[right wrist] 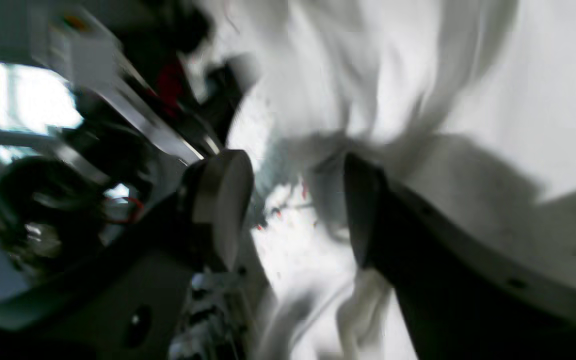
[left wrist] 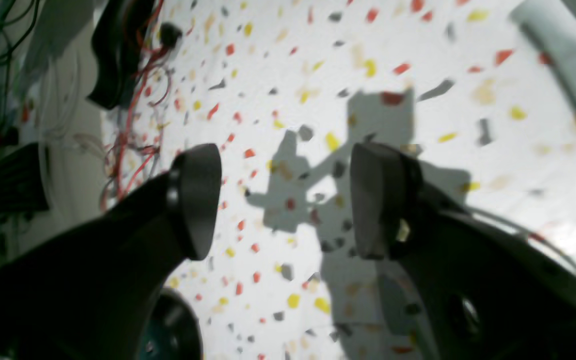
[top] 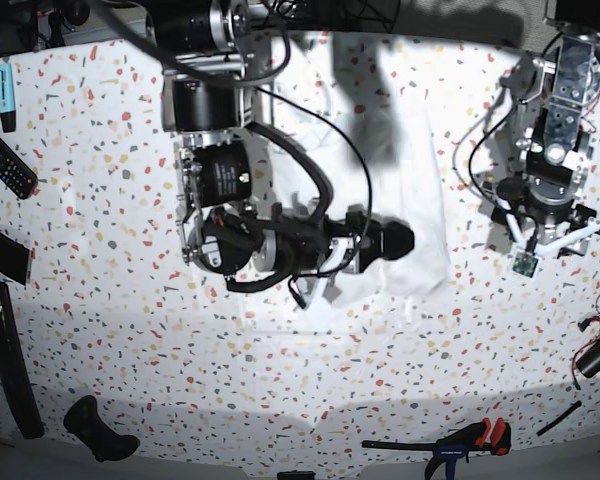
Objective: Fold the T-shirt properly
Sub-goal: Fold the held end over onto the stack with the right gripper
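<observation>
T-shirt (top: pixel 400 190) beneath right gripper (right wrist: pixel 298 210), jaws apart, over fabric

Lab bench (loose wiring (left wrist: pixel 133 115), clamp (top: pixel 460 440))

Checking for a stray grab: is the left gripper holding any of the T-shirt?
No. In the left wrist view the left gripper stands open with only bare speckled tabletop between its fingers.

A white speckled tabletop (top: pixel 100 300) fills the base view under bright light casting hard shadows, and a bright window (right wrist: pixel 18 105) shows in the right wrist view.
</observation>
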You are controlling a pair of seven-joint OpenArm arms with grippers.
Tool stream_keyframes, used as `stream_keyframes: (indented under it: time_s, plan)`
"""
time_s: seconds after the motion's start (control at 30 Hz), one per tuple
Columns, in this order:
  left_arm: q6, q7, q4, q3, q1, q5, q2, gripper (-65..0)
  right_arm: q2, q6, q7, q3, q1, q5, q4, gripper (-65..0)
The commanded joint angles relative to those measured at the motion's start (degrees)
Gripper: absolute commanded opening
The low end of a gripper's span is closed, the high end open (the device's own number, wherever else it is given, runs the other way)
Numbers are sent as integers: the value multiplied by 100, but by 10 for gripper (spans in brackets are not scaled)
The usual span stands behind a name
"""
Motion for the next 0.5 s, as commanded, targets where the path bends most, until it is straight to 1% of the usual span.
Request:
stream_keyframes:
  time_s: [0.0, 0.07, 0.1, 0.2, 0.27, 0.33, 0.37, 0.43, 0.47]
  plan:
    - [125, -74, 122, -24, -79, 151, -114, -261, -44, 8, 61, -33, 142, 254, 85, -320]
    - [199, -22, 122, -24, -79, 321, -208, -261, -44, 8, 59, -33, 142, 533, 85, -320]
    - [299, -9, 122, -22, -76, 400, -269, -261, -44, 8, 55, -33, 142, 791, 85, -320]
    - [385, 92, 122, -22, -79, 400, -393, -261, -44, 8, 44, -33, 153, 1606, 85, -321]
    - [437, 269, 125, -22, -79, 398, -433, -261, -44, 8, 42, -31, 212, 1814, 92, -321]
    - [531, 369, 153, -22, -74, 367, -439, -261, -44, 8, -33, -26, 350, 1705, 92, -321]
    - [533, 396, 210, -22, -63, 284, -439, -261, -44, 8, -42, -26, 446, 1526, 92, -321]
    - [531, 382, 474, -22, -22, 39, -439, -261, -44, 8, 103, -26, 669, 981, 92, -321]
    - [531, 348, 697, -22, 20, -127, -439, -261, -20, 8, 299, -26, 782, 588, 92, -321]
